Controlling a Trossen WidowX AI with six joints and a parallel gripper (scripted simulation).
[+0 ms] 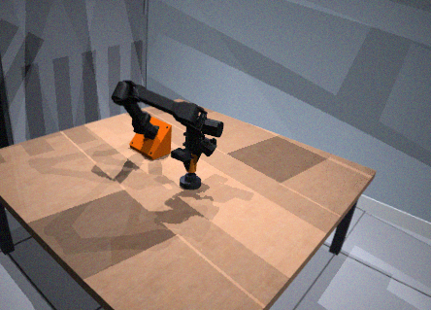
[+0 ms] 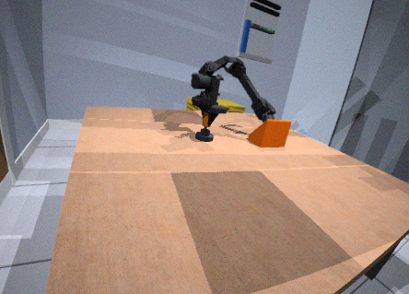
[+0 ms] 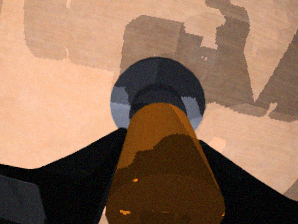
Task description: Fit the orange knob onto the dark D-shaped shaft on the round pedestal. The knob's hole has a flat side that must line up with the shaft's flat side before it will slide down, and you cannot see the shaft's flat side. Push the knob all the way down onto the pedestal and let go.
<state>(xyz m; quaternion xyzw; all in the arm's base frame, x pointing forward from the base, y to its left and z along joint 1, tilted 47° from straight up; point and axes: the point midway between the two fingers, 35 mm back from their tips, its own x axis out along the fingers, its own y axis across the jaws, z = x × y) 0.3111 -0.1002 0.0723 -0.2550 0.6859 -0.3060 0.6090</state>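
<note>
The orange knob [image 1: 193,165] [image 2: 205,121] [image 3: 159,125] is upright between the fingers of my gripper [image 1: 193,161] [image 2: 206,117] [image 3: 159,140], which is shut on it. The dark round pedestal [image 1: 189,184] [image 2: 204,137] [image 3: 155,70] stands on the table directly below the knob. In the exterior view a short dark part shows between the knob's lower end and the pedestal's wide base. In the wrist view the knob's lower end overlaps the raised dark centre of the pedestal. The shaft's top and its flat side are hidden, as is the knob's hole. I cannot tell whether the shaft is inside the hole.
The orange wedge-shaped block [image 1: 154,140] [image 2: 275,134] stands by the arm's base, behind the pedestal in the top view and to its right in the exterior view. A yellow object [image 2: 233,107] shows beyond the table's far edge. Arm shadows and darker patches lie across the wooden table [image 1: 272,219] [image 2: 124,207].
</note>
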